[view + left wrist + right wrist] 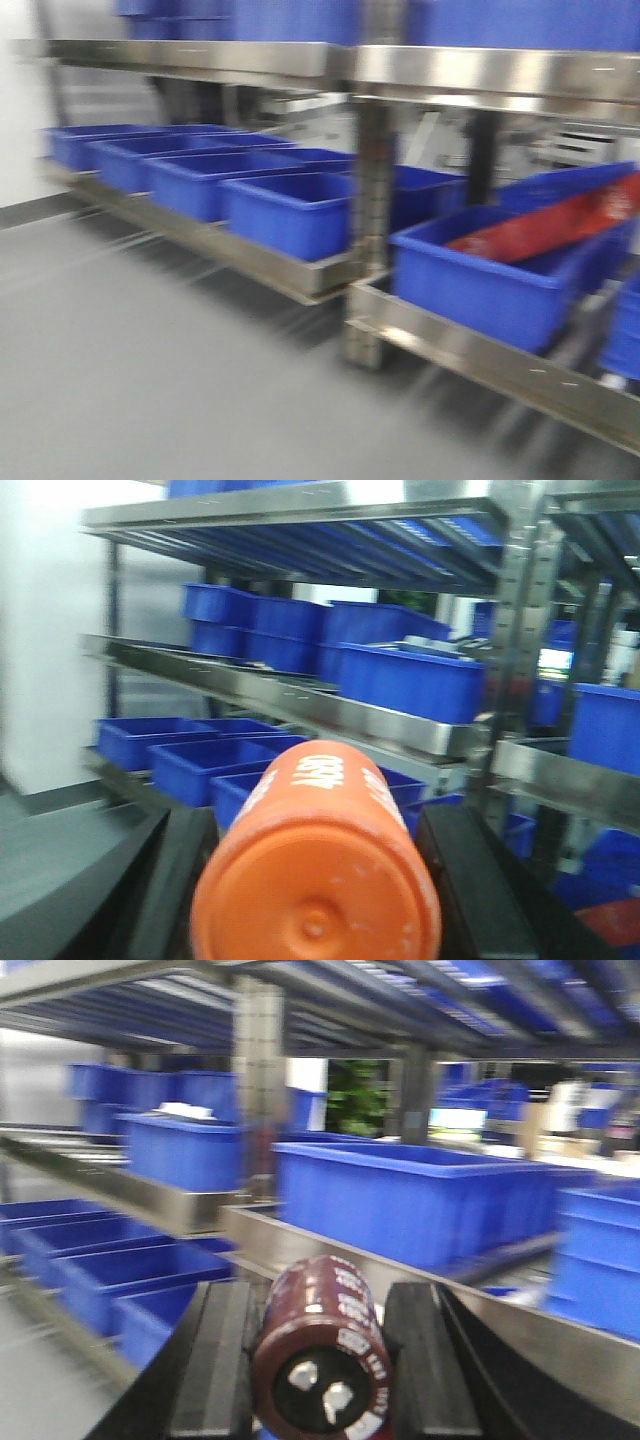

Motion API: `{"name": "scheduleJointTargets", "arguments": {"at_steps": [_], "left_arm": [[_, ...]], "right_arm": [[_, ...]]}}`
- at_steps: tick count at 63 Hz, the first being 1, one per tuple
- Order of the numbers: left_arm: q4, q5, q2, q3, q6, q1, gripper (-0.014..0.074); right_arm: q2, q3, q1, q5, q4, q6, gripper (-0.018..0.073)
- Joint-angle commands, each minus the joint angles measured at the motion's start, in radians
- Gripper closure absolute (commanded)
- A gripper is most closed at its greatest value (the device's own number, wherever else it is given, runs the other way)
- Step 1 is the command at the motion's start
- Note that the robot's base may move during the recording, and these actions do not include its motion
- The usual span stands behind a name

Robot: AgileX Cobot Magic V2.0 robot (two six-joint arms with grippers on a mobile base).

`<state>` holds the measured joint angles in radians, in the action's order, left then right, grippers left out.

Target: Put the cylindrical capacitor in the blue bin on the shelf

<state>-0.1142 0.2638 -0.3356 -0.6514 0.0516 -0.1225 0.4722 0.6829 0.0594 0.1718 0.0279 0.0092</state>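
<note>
Right gripper [320, 1355] is clamped on the capacitor [325, 1345]: a dark maroon can, pinched between the black fingers [425, 1360], with its end and two silvery terminals facing the camera. There's white print down the sleeve, but it's too blurry to read. So the capacitor is in the gripper, in front of the shelf [470, 70] and not in any bin.

Left gripper [320, 870] is clenched too, around an orange cylinder [315, 880] with white digits along its side (looks like "450" to me, but it's smeared, so don't quote me).

The front view is motion-blurred. It shows the steel shelf's wide shiny rails and a row of open blue bins [290, 210] on the low tier, running back to the left. The bin on the right [480, 285] has a red thing [560, 225] lying tilted across it, with whitish marks I can't read. More bins sit on the tiers above in both wrist views. Grey floor [150, 380] in front.
</note>
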Motion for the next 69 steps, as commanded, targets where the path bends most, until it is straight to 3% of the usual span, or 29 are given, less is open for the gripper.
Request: {"name": "scheduleJointTargets", "arguments": {"at_steps": [1, 69], "left_arm": [[-0.008, -0.021, 0.004, 0.001, 0.001, -0.004, 0.0708], [-0.008, -0.021, 0.004, 0.001, 0.001, -0.004, 0.0708]], "right_arm": [[-0.005, 0.002, -0.005, -0.031, -0.008, -0.002, 0.0722], [-0.005, 0.002, -0.005, -0.031, -0.008, -0.002, 0.0722]]}}
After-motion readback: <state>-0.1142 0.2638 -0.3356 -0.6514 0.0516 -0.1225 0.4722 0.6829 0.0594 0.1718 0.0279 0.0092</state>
